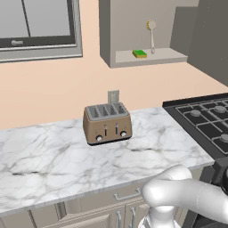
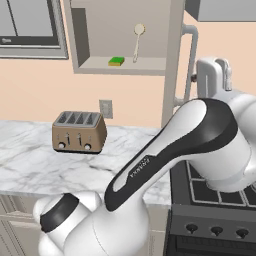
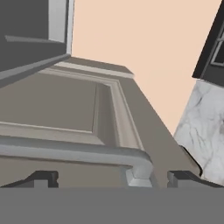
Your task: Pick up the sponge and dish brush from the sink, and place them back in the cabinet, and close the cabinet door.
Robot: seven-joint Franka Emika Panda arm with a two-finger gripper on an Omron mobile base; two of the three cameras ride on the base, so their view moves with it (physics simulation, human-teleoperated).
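My tool point(image 3: 111, 178) has its two dark tips wide apart, both on the same side of the long silver bar handle point(image 3: 74, 151) of the grey-taupe framed cabinet door point(image 3: 65, 109); whether they touch it I cannot tell. The bright green sponge with yellow side point(image 1: 140, 54) lies on the floor of the open grey-taupe wall cabinet point(image 1: 133, 26). Just beside it the slim dish brush with round cream head point(image 1: 152, 35) stands upright against the back wall. Below, a bronze four-slot toaster point(image 1: 107, 123) sits on the white marble surface point(image 1: 67, 160), near the black stove point(image 1: 205, 120).
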